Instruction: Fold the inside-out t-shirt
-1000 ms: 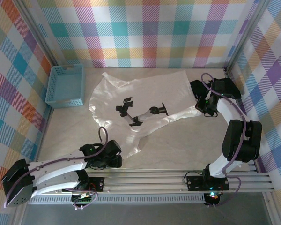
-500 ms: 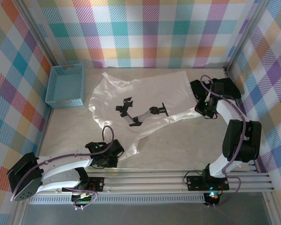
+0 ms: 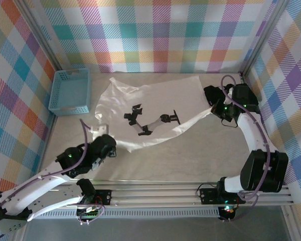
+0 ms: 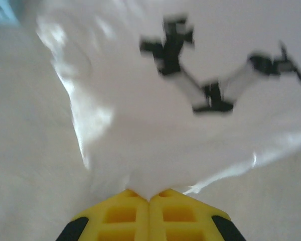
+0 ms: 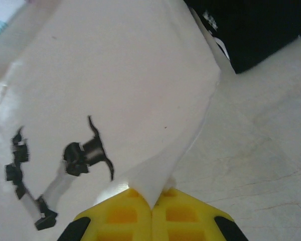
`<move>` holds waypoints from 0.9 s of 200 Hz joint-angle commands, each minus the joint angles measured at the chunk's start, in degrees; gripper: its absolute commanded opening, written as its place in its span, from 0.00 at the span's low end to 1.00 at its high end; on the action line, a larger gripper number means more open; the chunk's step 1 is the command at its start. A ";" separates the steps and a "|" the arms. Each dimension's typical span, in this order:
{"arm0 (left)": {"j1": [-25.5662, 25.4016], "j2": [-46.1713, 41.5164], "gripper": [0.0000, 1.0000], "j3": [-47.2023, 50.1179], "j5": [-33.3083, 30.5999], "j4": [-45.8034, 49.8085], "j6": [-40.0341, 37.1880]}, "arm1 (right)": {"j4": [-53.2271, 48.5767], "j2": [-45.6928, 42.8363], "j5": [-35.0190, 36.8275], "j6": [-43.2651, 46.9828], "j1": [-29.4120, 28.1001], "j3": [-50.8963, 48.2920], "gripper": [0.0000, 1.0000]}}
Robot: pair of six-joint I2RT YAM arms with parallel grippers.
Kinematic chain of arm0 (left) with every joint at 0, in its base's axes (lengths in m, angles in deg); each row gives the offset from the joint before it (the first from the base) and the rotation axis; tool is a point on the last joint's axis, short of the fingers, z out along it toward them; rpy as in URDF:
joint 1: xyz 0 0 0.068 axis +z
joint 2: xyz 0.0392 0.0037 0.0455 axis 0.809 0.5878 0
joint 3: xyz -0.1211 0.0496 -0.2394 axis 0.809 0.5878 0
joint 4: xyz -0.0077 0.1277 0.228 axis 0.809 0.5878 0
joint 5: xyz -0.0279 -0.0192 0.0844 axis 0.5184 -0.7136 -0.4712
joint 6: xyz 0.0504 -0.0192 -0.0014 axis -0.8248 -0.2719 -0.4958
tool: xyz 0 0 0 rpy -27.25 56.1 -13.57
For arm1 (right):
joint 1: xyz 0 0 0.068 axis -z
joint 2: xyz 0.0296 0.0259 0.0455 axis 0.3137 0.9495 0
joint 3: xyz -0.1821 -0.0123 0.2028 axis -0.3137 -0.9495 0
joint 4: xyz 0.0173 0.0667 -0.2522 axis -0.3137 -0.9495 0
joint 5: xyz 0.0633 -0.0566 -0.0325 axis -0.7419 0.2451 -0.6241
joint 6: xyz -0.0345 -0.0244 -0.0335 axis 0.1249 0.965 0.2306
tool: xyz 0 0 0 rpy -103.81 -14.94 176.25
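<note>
Cloth of the white inside-out t-shirt (image 3: 155,100) is lying wrinkled and slightly glossy across the middle of the counter (image 3: 200,155), showing a black-and-grey robot-arm print (image 3: 150,120) and stretching between the 2 hands. The left hand (image 4: 149,197) is pinching its near-left edge with closed yellow fingers (image 4: 125,216). The right hand (image 5: 151,200) is gripping its right edge, closed on the fabric in the same way.

Bright even light, soft shadows, left wrist view motion-blurred

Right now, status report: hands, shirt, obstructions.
Left hand shut on white cotton t-shirt. Right hand shut on it too. Blue plastic basket apart, far left.
</note>
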 commanded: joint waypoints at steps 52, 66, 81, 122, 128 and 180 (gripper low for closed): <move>4.08 8.20 0.00 -37.94 -18.94 0.56 -30.44 | -5.14 -9.90 -4.78 -1.45 -0.02 19.70 0.00; 4.12 8.09 0.00 -45.18 -18.87 0.65 -33.27 | -7.30 -13.29 -3.90 -0.54 -0.07 23.50 0.00; 4.12 7.88 0.00 -52.41 -18.26 0.71 -35.85 | -10.34 -16.76 -2.46 0.69 0.01 27.83 0.01; 4.12 12.20 0.00 -64.95 -16.17 -1.80 -44.33 | -15.26 -22.37 -2.69 1.14 -0.06 38.19 0.00; 4.10 13.55 0.00 -65.59 -17.24 -3.40 -46.17 | -15.48 -22.49 -3.05 0.93 -0.06 39.30 0.00; 23.86 31.72 0.00 -77.24 -1.62 4.20 -39.69 | -9.31 -15.65 -5.22 -0.09 -0.05 37.32 0.00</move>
